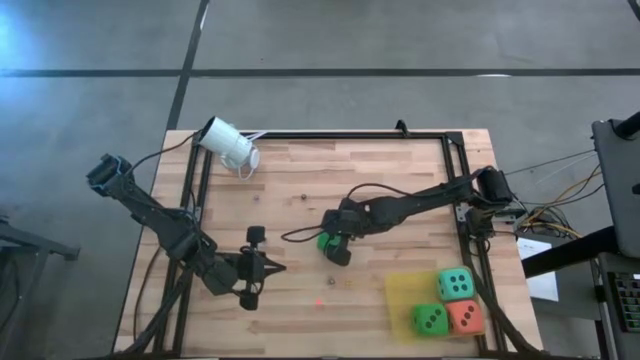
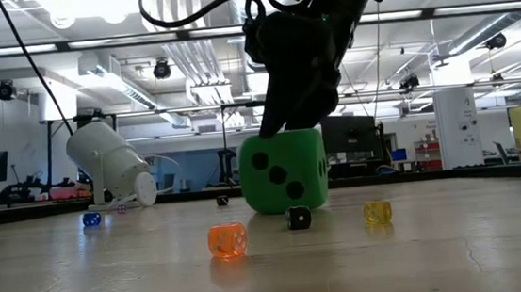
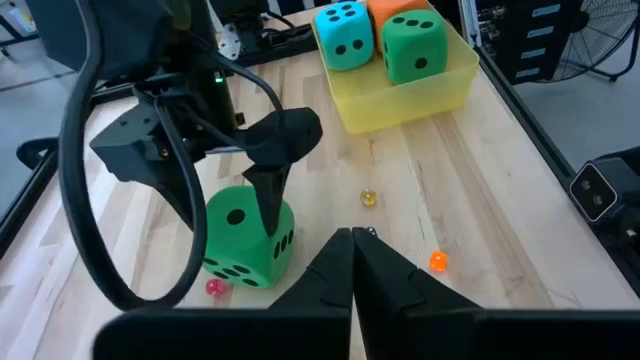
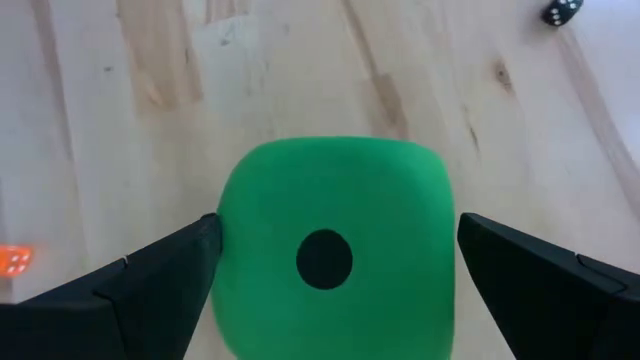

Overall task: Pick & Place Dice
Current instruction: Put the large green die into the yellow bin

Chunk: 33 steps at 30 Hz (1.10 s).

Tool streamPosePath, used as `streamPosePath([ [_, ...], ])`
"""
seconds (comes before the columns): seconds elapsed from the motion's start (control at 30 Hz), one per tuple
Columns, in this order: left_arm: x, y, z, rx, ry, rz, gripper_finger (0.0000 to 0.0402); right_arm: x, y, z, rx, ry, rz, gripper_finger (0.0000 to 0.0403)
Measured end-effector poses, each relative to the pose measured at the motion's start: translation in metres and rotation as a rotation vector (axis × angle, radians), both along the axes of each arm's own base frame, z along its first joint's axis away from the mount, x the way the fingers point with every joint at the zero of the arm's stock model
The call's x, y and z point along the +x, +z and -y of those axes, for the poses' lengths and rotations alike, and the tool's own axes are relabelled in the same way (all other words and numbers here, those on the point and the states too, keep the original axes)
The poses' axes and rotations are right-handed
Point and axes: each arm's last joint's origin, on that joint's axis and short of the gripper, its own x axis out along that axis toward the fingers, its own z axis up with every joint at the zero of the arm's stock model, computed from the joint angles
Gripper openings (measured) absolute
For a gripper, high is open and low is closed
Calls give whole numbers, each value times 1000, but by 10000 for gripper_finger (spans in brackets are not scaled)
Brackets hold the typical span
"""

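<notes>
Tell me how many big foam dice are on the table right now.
4: a green die mid-table between the right gripper's open fingers, plus a teal die, green die and orange-red die in the yellow tray.

Orange-red die cut off by the picture's edge in the left wrist view. Green die partly hidden under the right gripper from above. Tiny specks too small to tell.
</notes>
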Motion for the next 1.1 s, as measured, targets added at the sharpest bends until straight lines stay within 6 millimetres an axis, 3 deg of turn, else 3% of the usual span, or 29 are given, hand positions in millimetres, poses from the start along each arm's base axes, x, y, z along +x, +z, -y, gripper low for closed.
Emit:
streamPosePath([
  [0.43,0,0,0,3,0,-5,6,-9,20,2,-19,3,-5,400],
  [1.1,0,0,0,-3,3,-4,6,-8,16,1,-90,143,-19,400],
])
